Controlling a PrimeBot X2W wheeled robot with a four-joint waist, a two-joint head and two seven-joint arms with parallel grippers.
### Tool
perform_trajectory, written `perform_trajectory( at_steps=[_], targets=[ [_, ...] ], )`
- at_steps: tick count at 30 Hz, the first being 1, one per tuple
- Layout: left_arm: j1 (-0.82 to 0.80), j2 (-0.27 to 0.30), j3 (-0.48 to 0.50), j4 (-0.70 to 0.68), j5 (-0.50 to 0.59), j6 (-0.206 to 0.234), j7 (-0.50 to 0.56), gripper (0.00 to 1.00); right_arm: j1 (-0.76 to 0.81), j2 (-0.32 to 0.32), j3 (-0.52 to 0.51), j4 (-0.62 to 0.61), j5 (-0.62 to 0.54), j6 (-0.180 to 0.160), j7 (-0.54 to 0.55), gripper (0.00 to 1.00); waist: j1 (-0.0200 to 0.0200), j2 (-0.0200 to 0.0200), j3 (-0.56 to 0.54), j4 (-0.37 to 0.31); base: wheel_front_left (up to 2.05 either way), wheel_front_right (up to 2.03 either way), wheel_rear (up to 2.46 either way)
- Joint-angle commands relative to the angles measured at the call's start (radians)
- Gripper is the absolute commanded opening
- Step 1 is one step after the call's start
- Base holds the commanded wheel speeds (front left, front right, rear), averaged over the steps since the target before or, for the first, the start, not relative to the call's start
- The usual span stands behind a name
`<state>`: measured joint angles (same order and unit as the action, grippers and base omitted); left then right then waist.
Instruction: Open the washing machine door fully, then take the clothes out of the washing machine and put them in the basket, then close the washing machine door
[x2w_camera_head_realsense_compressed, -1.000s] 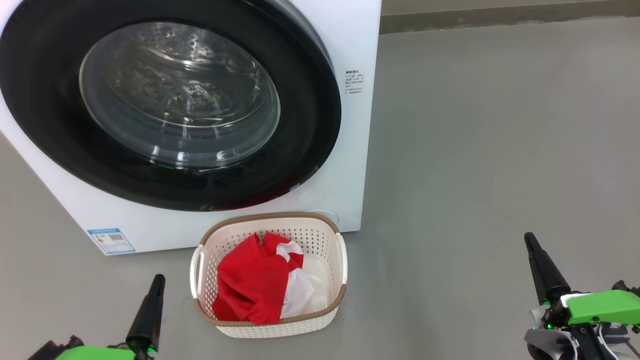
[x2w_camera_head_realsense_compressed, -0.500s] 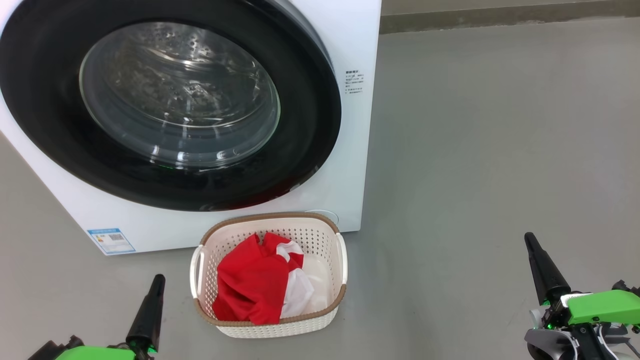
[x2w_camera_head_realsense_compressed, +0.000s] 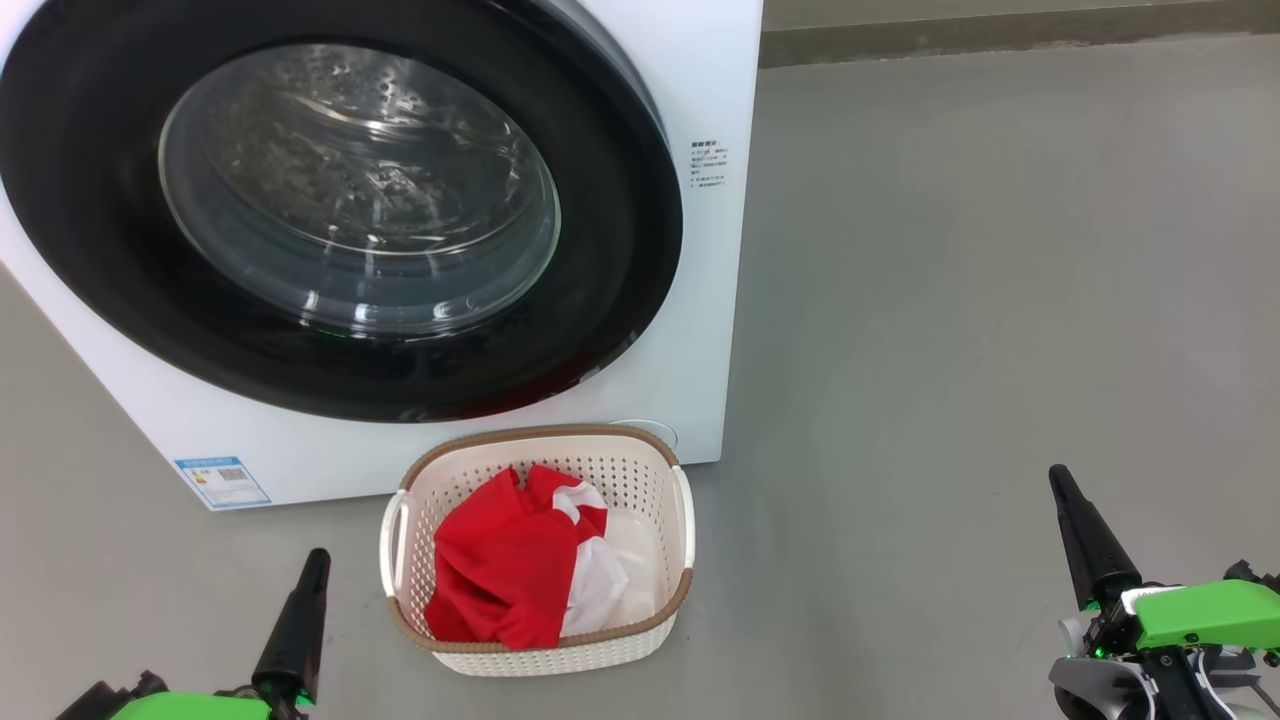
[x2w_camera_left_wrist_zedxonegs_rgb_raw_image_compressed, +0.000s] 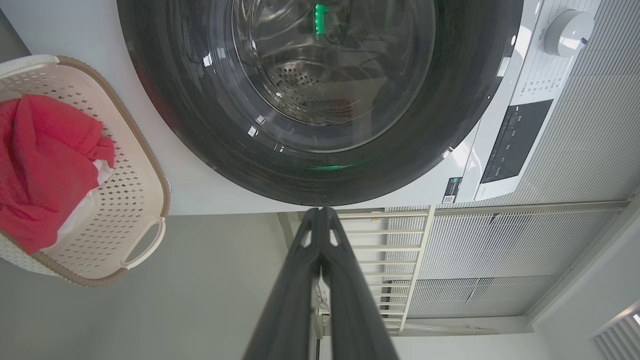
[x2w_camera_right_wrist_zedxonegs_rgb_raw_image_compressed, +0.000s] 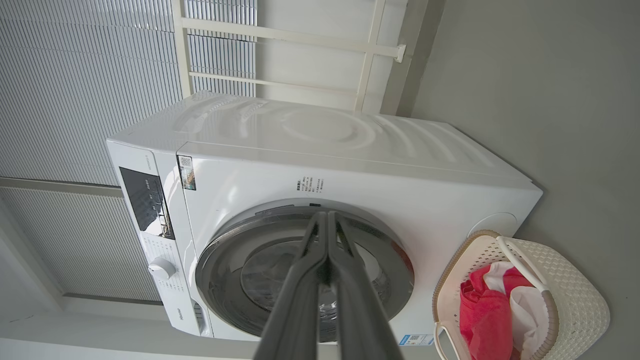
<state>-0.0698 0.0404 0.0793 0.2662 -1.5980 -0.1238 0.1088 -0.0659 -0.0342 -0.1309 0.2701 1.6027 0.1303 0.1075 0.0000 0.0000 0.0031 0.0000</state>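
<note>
Laundry corner: washing machine (x2w_camera_head_realsense_compressed: 712, 330) on grey floor (x2w_camera_head_realsense_compressed: 1000, 300); ribbed wall panels (x2w_camera_right_wrist_zedxonegs_rgb_raw_image_compressed: 75, 75) behind.

Left gripper (x2w_camera_left_wrist_zedxonegs_rgb_raw_image_compressed: 320, 212): fingers (x2w_camera_left_wrist_zedxonegs_rgb_raw_image_compressed: 299, 285) pressed together, empty, tips aimed at the washing machine door (x2w_camera_left_wrist_zedxonegs_rgb_raw_image_compressed: 325, 85), closed flush against the washing machine (x2w_camera_left_wrist_zedxonegs_rgb_raw_image_compressed: 215, 197). Basket (x2w_camera_left_wrist_zedxonegs_rgb_raw_image_compressed: 131, 165) near machine front contains the clothes (x2w_camera_left_wrist_zedxonegs_rgb_raw_image_compressed: 40, 165).

The washing machine (x2w_camera_head_realsense_compressed: 705, 330), a white boxy front-loader, has the washing machine door (x2w_camera_head_realsense_compressed: 340, 210) shut flush against its front, with a glossy black rim round a bulging clear window. At 6 o'clock from the door, just before the machine's base, the basket (x2w_camera_head_realsense_compressed: 545, 655) stands upright, cream, perforated and brown-rimmed. The clothes (x2w_camera_head_realsense_compressed: 500, 570) lie bunched inside it, red toward 9 o'clock, white toward 3 o'clock.
</note>
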Motion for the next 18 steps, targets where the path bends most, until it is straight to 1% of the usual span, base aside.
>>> perform_trajectory(
  at_steps=[1, 18],
  targets=[
    [-0.038, 0.010, 0.035, -0.021, -0.010, -0.007, 0.005, 0.00, -0.042, -0.016, 0.017, -0.025, 0.006, 0.000, 0.006, 0.00, 0.0000, 0.0000, 0.000, 0.000, 0.00, 0.00, 0.00],
    [-0.038, 0.010, 0.035, -0.021, -0.010, -0.007, 0.005, 0.00, -0.042, -0.016, 0.017, -0.025, 0.006, 0.000, 0.006, 0.00, 0.0000, 0.0000, 0.000, 0.000, 0.00, 0.00, 0.00]
  ],
)
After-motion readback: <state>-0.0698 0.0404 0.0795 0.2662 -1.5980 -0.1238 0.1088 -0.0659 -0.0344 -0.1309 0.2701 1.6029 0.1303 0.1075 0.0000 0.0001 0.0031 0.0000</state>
